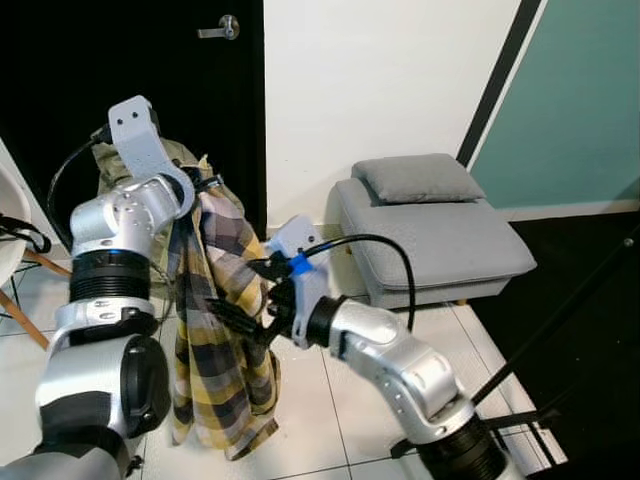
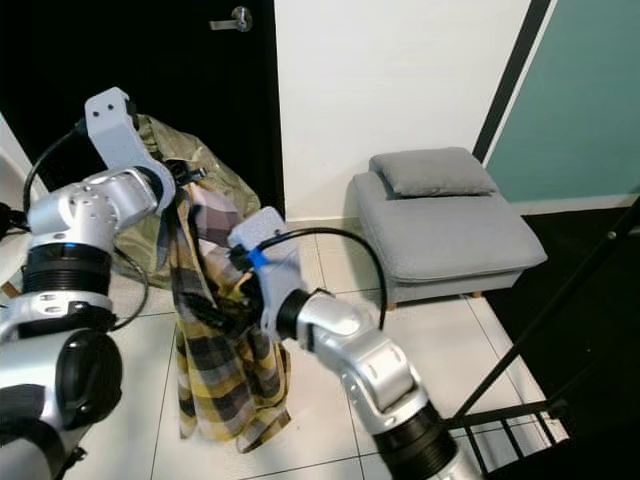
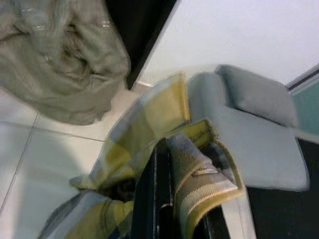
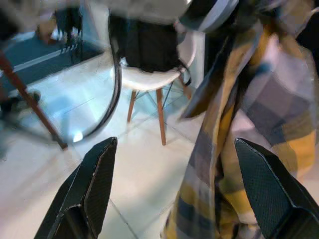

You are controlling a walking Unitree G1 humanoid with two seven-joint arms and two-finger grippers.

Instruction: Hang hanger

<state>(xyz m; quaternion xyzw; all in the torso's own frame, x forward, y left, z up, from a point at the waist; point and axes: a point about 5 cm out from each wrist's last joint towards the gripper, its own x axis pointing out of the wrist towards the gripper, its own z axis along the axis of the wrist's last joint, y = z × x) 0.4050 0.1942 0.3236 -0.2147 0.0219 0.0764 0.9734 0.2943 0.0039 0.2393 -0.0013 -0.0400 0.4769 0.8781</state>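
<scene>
Hanger itself I can't actually pick out under the cloth; what I see is the yellow plaid shirt (image 1: 215, 330) draped from its top, and I take the hanger to be inside the collar, though the view there is too cluttered to be sure. I'm holding that top end up with my left gripper (image 1: 196, 186), raised beside the dark door (image 1: 150, 50). In the left wrist view the black fingers (image 3: 154, 199) sit close together with a fold of the plaid collar pinched against them, so I read this claw as closed on the shirt.

My right gripper (image 1: 258, 312) is lower, at the shirt's middle, on the side away from the door. In the right wrist view its two fingers (image 4: 89, 189) are spread wide with only floor tile and the hanging cloth between them, so it grips nothing.

The shirt hangs free, its hem just above the floor, in front of an olive garment (image 3: 55, 55) bunched beside the door. A grey sofa seat (image 1: 430, 230) stands well apart from the door, along the white wall.

My judgement on progress: the garment is picked up and carried, but nothing is hung. I see no rail or hook near the shirt's top, so finding the hanging spot and hooking on are both left.
</scene>
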